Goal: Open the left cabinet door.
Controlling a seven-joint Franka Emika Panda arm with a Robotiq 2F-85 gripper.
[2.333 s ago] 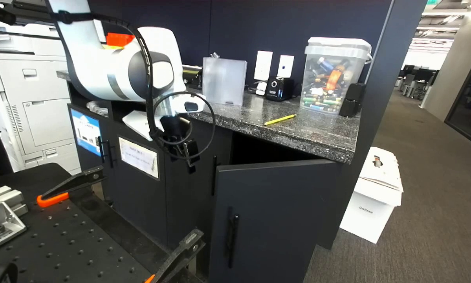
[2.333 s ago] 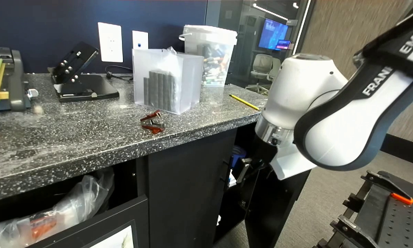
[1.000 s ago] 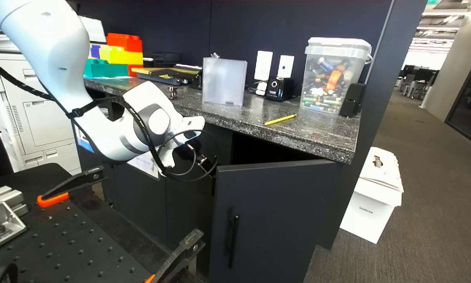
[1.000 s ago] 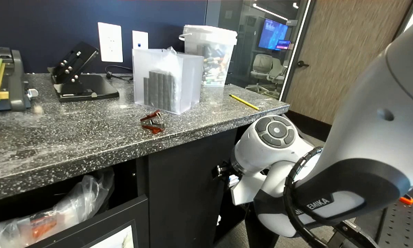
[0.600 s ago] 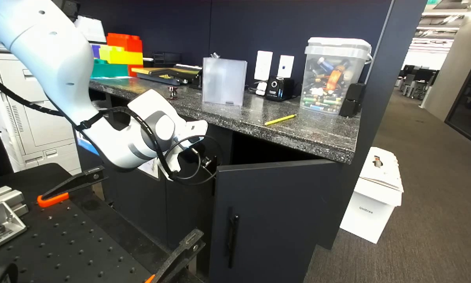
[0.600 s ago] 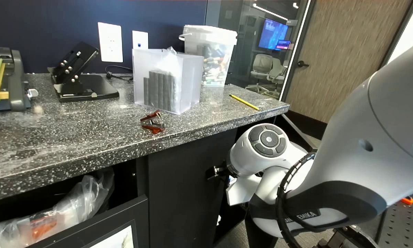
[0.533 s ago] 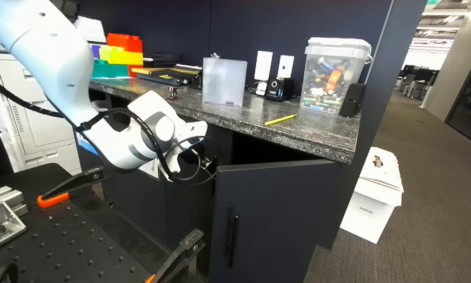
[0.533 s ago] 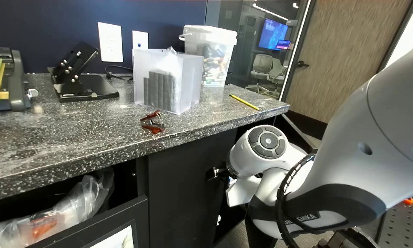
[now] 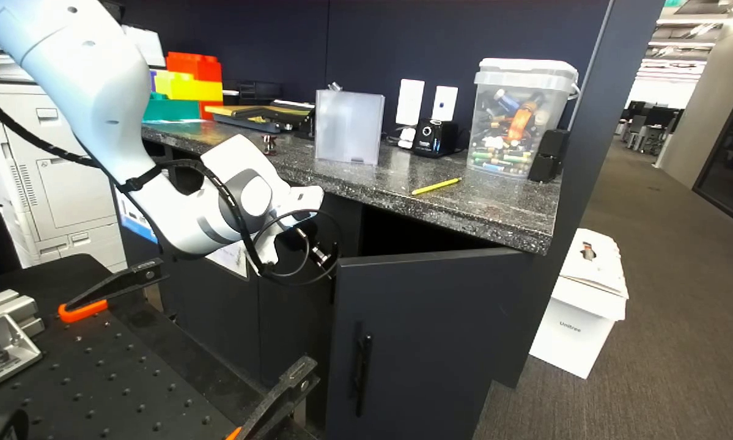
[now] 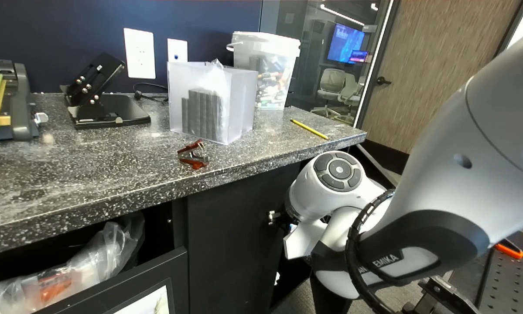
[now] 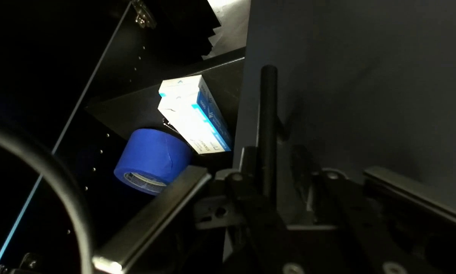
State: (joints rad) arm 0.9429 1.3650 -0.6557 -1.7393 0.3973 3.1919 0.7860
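Observation:
The left cabinet door [image 10: 235, 244] is a flat black panel under the counter, flush with the cabinet front. In the wrist view the same left cabinet door [image 11: 364, 76] fills the right side, with its slim black bar handle [image 11: 268, 114] standing upright near its edge. My gripper [image 11: 275, 156] is around the handle's upper part, one finger on each side. The finger [image 11: 249, 158] on the cabinet-opening side is close against the bar; a gap shows between bar and opposite finger. Contact is too dark to tell. In both exterior views the gripper [image 9: 323, 256] [image 10: 275, 217] is at the door's free edge.
The twin door [image 9: 427, 330] stands ajar, its edge close beside my gripper. Inside the cabinet are a blue tape roll [image 11: 153, 160] and white-blue boxes [image 11: 193, 114]. The granite counter [image 9: 452, 201] overhangs my wrist. A black perforated table [image 9: 115, 379] with clamps stands in front.
Since over two seconds ago, the arm has swung down and brought the gripper to the left door's handle. In the last half second, the fingers have drawn closer together and the arm shifted slightly.

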